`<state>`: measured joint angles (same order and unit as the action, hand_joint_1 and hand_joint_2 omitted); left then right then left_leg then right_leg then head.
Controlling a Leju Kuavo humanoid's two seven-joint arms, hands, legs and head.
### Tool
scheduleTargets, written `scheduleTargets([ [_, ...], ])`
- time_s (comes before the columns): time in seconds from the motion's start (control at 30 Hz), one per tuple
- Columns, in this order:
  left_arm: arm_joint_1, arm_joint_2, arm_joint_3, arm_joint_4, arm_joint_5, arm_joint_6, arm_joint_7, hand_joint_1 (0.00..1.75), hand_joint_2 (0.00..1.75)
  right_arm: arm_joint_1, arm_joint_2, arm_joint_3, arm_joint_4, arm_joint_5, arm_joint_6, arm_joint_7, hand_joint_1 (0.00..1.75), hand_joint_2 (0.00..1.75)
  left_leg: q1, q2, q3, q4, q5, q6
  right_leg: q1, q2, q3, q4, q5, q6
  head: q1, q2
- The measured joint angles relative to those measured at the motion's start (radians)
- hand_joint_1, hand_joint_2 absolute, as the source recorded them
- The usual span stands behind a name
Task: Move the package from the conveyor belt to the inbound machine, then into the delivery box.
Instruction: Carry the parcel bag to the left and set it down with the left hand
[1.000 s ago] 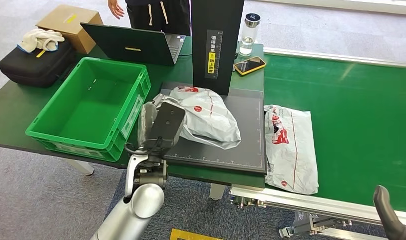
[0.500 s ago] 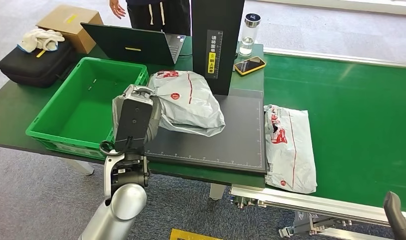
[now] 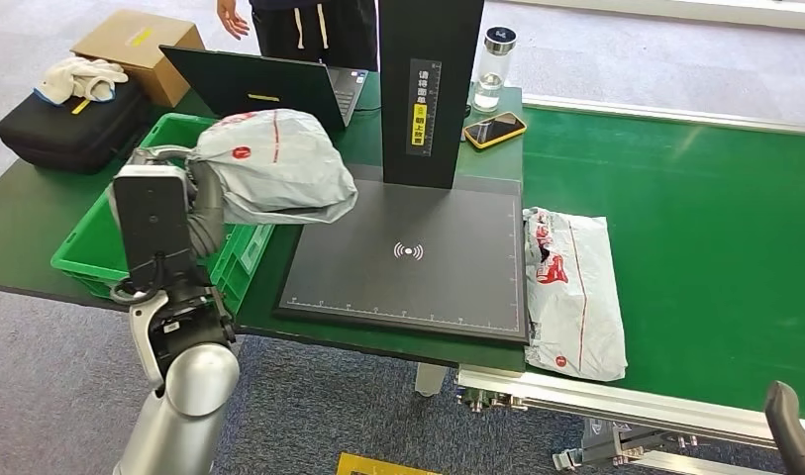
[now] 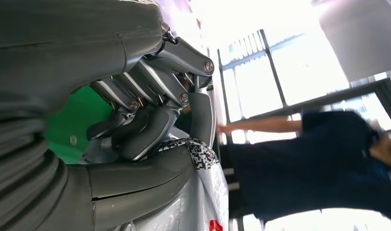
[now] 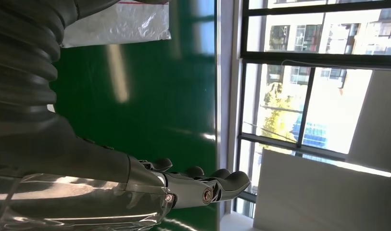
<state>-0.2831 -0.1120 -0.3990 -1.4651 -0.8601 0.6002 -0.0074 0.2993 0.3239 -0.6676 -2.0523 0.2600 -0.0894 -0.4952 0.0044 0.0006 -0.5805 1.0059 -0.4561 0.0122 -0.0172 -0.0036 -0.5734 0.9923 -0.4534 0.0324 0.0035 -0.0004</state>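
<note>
- The left hand (image 3: 195,193) gripped a crumpled silver-grey plastic mailer bag with red markings (image 3: 274,163), its fingers (image 4: 150,130) curled tight into the film in the left wrist view
- That bag hung in the upper left of the head view, above the right-hand wall of the green plastic crate (image 3: 81,242) and clear of the flat black scanner pad with a white wireless mark (image 3: 408,252), which lay in the centre of the frame
- The bag looked soft and light; it sagged and folded around the hand, so it would probably swing and shift under a quick move
- Its glossy film seemed slippery, so a bunched handful near one edge, as the hand had it, was likely the safest hold
- The remaining step appeared to be lowering it over the crate floor before letting go
- The right hand (image 5: 203,187) held nothing in the right wrist view, fingers stretched out above the green conveyor belt (image 3: 695,198)
- A second flat white-and-red mailer bag (image 3: 576,287) lay on the belt's left edge, right of centre, just beside the pad
- A black upright scanner column (image 3: 428,89) stood behind the pad, top centre
</note>
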Motion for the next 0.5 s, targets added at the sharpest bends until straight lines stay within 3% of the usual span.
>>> scheduleTargets([
  [0.5, 0.039, 0.043, 0.199, -0.056, -0.036, 0.040, 0.006, 1.75, 1.75, 0.058, 0.002, 0.006, -0.041, -0.027, -0.040, 0.022, 0.00, 1.75, 0.000, 0.000, 0.000, 0.000, 0.000, 0.000, 0.000, 0.000, 0.000, 0.000, 0.000, 0.000, 0.000, 0.000],
])
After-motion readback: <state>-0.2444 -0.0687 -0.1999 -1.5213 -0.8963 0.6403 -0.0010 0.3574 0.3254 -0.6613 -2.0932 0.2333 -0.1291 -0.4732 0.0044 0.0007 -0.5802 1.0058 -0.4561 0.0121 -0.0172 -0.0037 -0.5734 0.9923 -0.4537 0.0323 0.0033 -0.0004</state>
